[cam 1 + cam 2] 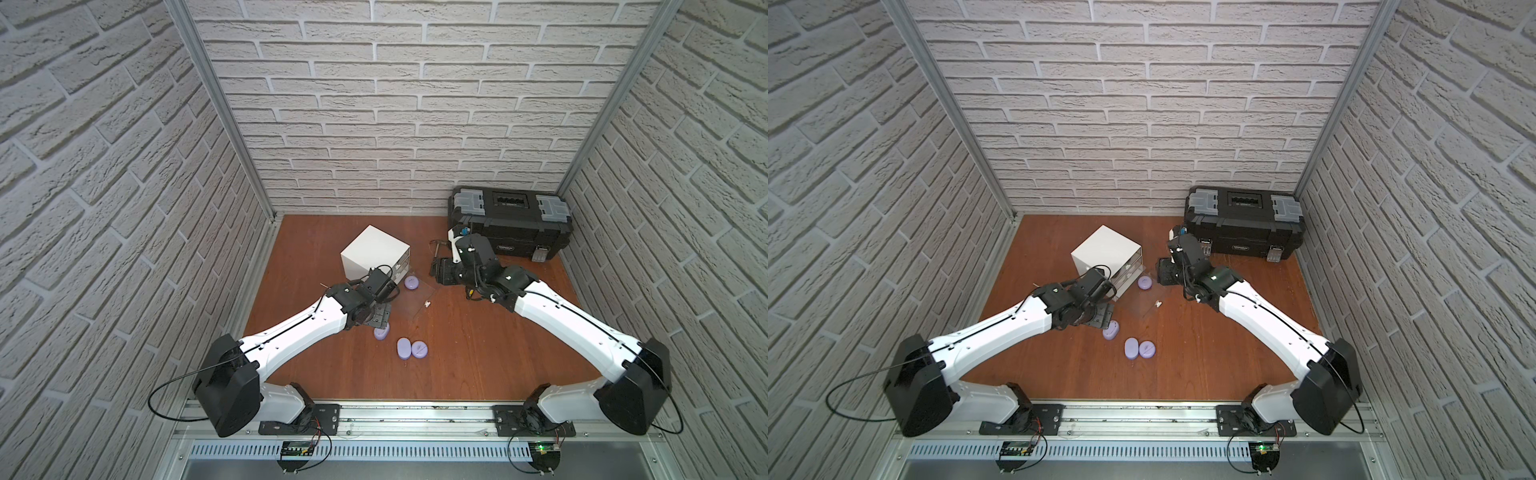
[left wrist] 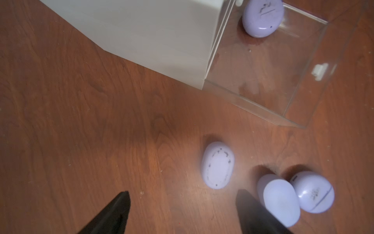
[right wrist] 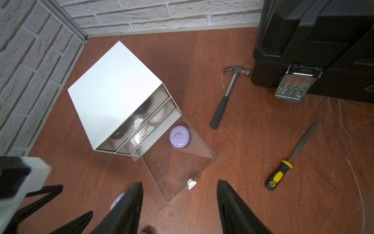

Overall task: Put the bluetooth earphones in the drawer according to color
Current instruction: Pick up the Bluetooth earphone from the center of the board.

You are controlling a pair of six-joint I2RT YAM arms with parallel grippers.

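Observation:
The drawer (image 1: 376, 253) is a white cube cabinet. Its bottom clear tray (image 3: 178, 162) is pulled out and holds one lavender bluetooth earphones case (image 3: 179, 136). Three more lavender cases lie on the table: one (image 2: 218, 165) just ahead of my left gripper (image 2: 182, 202), and a touching pair (image 1: 403, 348) (image 1: 419, 349) beside one of its fingers (image 2: 253, 212). The left gripper is open and empty, low over the table. My right gripper (image 3: 180, 186) is open and empty, hovering by the tray's white pull (image 3: 191, 184). The two upper drawers are shut, with dark and white shapes showing through.
A big black toolbox (image 1: 509, 224) stands at the back right. A hammer (image 3: 228, 95) lies between it and the cabinet, and a yellow-handled file lies in front of the toolbox. Brick walls close in the table on three sides.

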